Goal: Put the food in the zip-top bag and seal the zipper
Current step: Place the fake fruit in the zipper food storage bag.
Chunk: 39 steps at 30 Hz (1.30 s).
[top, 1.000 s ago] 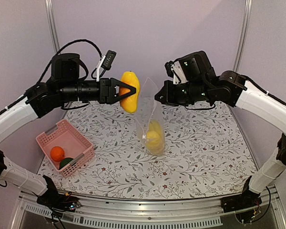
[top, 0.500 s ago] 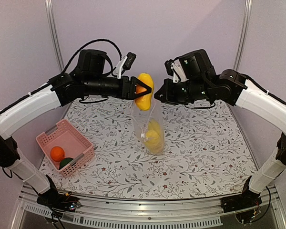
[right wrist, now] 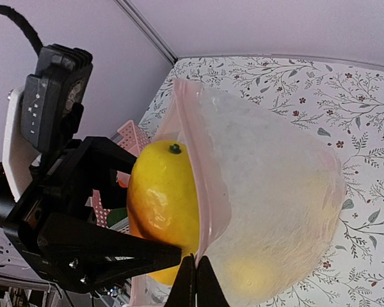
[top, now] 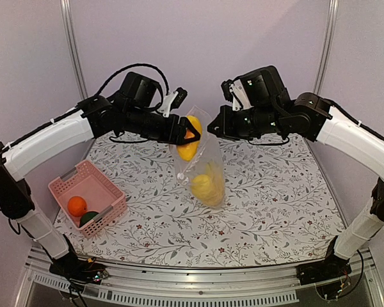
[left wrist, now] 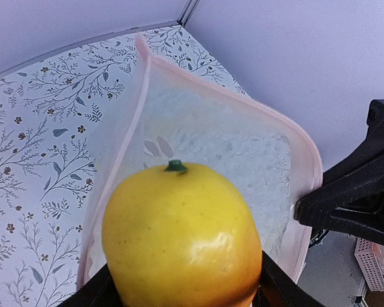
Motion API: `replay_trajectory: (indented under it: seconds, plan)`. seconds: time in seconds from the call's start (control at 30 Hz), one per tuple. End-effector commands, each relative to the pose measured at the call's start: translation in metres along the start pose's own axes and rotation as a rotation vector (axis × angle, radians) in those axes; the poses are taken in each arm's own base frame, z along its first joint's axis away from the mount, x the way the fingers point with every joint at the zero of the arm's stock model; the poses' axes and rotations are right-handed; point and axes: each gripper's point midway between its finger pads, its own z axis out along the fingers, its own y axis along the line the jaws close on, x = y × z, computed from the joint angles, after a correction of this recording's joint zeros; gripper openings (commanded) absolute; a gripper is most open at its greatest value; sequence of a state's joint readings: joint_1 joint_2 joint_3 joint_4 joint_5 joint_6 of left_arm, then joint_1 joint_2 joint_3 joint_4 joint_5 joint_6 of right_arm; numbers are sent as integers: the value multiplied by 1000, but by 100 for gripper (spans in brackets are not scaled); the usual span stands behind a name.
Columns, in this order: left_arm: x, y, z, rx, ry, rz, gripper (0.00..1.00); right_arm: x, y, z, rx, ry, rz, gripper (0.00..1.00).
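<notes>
It is a robotics lab cell. Plain lilac walls (top: pixel 198 38) and metal posts (top: pixel 70 38) enclose a floral-covered table (top: pixel 275 211) fronted by an aluminium rail (top: pixel 198 281).

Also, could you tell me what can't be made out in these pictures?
Left wrist view: the yellow fruit covers most of the fingers holding it.
Top view: the crinkled bag blurs the pieces at its bottom; count unclear.
Top view: the basket wall hides part of the green piece.

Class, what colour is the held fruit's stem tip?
Dark green stem tip on the yellow fruit; left wrist view shows it best.
</notes>
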<state>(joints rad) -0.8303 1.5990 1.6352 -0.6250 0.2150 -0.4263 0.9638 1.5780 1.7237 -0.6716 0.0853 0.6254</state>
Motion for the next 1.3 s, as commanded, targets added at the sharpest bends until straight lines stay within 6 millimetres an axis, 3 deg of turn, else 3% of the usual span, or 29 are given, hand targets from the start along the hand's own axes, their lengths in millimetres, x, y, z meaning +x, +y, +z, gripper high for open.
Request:
replay_trajectory:
  seconds: [0.0,0.1,0.47,0.63,0.87,1.0,1.17,1.27]
  plan:
    - [7,0,8,-20,47,-1,69,-9,6,-2,-13,-27,-11,0]
    - [3,-1,9,-19,40,0,78,-9,6,-3,-12,-30,-12,0]
    - [-7,-16,-3,46,13,25,81,-7,4,-1,-4,-27,-12,0]
    - [-18,-29,-26,120,-39,45,81,-7,3,0,-2,-27,-14,0]
    - [-28,-19,-76,137,-116,36,81,-6,1,0,4,-27,-12,0]
    - [-27,18,-113,3,-158,5,87,-5,1,0,4,-29,-8,0]
    - [-4,103,-157,-238,-184,-161,89,-6,1,0,0,-32,-8,0]
    - [25,161,-177,-419,-187,-312,92,-5,1,0,2,-31,-12,0]
